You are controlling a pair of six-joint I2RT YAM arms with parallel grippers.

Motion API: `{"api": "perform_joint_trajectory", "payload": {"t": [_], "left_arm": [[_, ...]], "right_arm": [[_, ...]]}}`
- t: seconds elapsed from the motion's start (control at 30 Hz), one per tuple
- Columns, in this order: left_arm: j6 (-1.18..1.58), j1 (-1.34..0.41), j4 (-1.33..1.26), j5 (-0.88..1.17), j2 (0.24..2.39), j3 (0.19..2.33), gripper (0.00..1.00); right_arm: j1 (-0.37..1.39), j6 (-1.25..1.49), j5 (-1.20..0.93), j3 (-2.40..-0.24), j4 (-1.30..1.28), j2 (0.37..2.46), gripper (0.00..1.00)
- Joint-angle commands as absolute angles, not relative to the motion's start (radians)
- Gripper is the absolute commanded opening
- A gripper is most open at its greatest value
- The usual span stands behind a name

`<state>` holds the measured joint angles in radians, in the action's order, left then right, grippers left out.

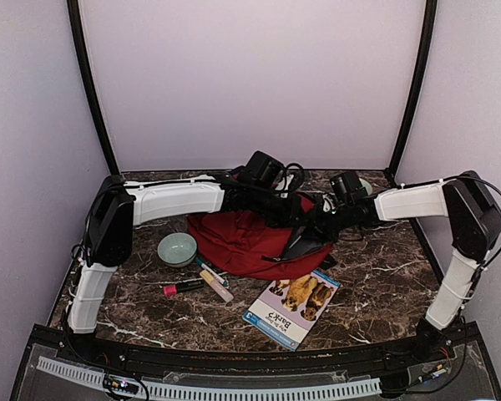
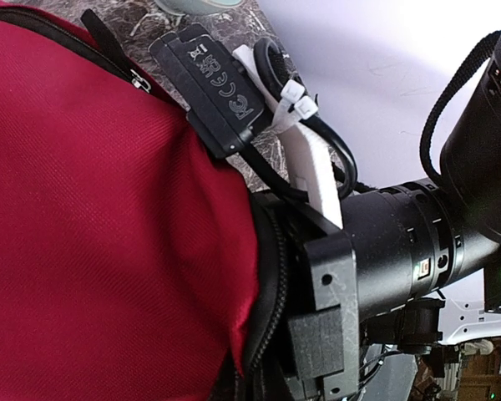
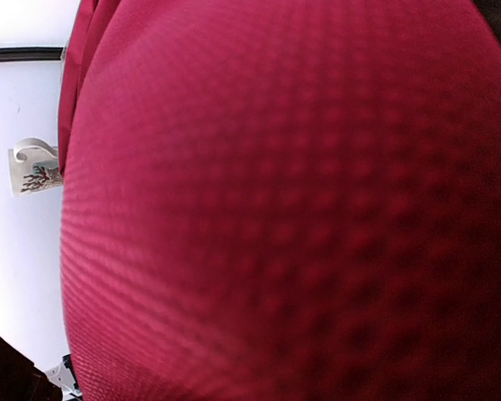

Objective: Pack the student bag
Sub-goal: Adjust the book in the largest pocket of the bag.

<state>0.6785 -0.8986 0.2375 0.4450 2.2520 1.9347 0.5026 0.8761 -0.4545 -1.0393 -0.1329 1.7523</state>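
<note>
Red weave of the student bag fills the right wrist view, and from above the bag lies slumped in the middle of the marble table, nearer its far edge. The right gripper is pressed together in the bag's open mouth, while the left gripper is at the bag's black zipper rim, whether closed on fabric I can't tell. Just left of the bag stands a pale green bowl, a pink marker and a cream highlighter lie nearer the near edge, and a dog-covered book sits by that edge.
</note>
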Motion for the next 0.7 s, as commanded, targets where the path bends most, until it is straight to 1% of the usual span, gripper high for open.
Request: {"api": "perform_joint_trajectory", "payload": {"t": [0.0, 0.03, 0.1, 0.17, 0.43, 0.53, 0.67], "left_arm": [[0.690, -0.920, 0.203, 0.534, 2.221, 1.938, 0.00], [0.691, -0.920, 0.201, 0.535, 2.221, 1.932, 0.00], [0.689, -0.920, 0.199, 0.529, 2.219, 1.926, 0.00], [0.682, -0.918, 0.199, 0.522, 2.216, 1.921, 0.00], [0.655, -0.893, 0.201, 0.477, 2.214, 1.899, 0.00], [0.636, -0.875, 0.215, 0.443, 2.214, 1.896, 0.00], [0.648, -0.831, 0.256, 0.353, 2.215, 1.897, 0.00]], "right_arm": [[0.517, 0.852, -0.497, -1.034, 0.000, 1.766, 0.00], [0.517, 0.840, -0.492, -1.029, -0.007, 1.755, 0.00], [0.517, 0.808, -0.478, -1.023, -0.065, 1.723, 0.05], [0.514, 0.778, -0.466, -1.014, -0.133, 1.680, 0.14], [0.501, 0.755, -0.367, -0.988, -0.340, 1.443, 0.38], [0.489, 0.750, -0.338, -1.004, -0.426, 1.369, 0.44], [0.475, 0.736, -0.290, -1.013, -0.533, 1.274, 0.49]]}}
